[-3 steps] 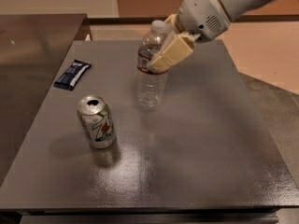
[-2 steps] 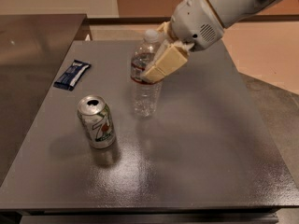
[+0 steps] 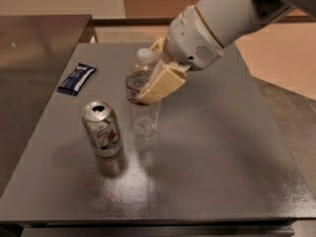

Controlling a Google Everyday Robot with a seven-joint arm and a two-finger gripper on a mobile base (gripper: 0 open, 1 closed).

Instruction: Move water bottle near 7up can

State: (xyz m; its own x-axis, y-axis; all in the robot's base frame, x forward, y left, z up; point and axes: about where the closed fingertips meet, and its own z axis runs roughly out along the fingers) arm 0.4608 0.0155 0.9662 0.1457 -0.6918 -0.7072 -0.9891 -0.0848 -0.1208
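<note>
Nearest the camera, the grey table [image 3: 212, 152] is showing a glossy front stretch that is mirroring what stands on it. On the left of it, the 7up can [image 3: 101, 130] is standing upright with its silver top opened. A large "7" in green with a red spot is facing the camera; no smaller print is readable.

Just beside the can, to its right and a little further back, the water bottle [image 3: 145, 118] is sitting in the grasp of the gripper [image 3: 156, 79]. The beige fingers [image 3: 162, 84] are clamping the bottle across its dark label band, one in front and one behind. That is probably the stiffest part of the ribbed body, and gripping there is leaving the white cap and lower half free. The label is showing red, but no words can be made out. Whether the base is resting on the table or hanging just above it cannot be told. The bottle is already near the can, so the task seems close to done, with only the release left.

Further back on the left, a dark blue snack wrapper [image 3: 76, 79] is lying flat, its print illegible. The white arm [image 3: 222, 23] is reaching in from the upper right.
</note>
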